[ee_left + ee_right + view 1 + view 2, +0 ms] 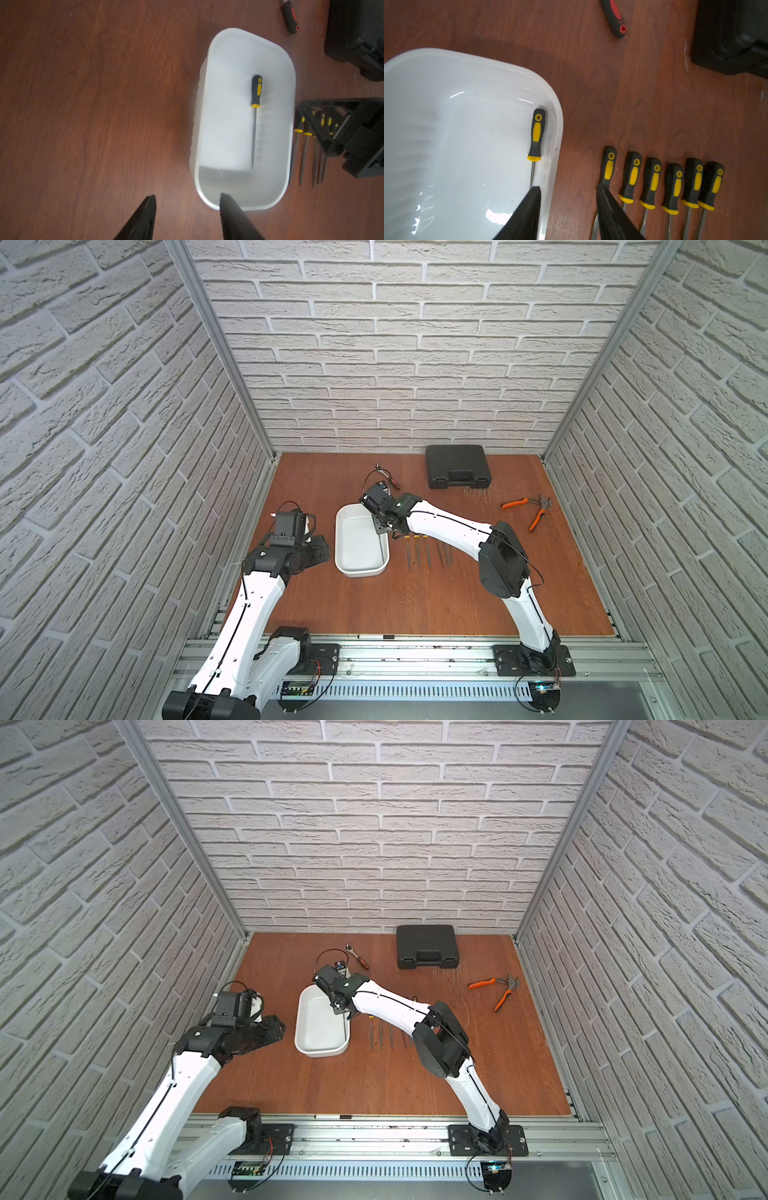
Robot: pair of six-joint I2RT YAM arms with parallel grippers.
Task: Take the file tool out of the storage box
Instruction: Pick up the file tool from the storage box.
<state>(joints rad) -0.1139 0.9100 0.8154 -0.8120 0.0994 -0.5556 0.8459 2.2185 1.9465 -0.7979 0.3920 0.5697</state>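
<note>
Left claw (188,195) stands apart and empty, lower centre of frame. One file (256,91) lies in the storage box (200,124), near its right wall. Right claw (568,187) is apart, straddling that wall and gripping nothing. Six files (654,180) are out on the desk (654,104); apparently one remains.

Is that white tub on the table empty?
No, one file with a yellow-and-black handle lies inside the white tub.

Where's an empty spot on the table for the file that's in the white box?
Widest bare tabletop: nearer than the storage box and row of files, up to the front rail. Crowded: the strip between box and files, where the right gripper hangs.
</note>
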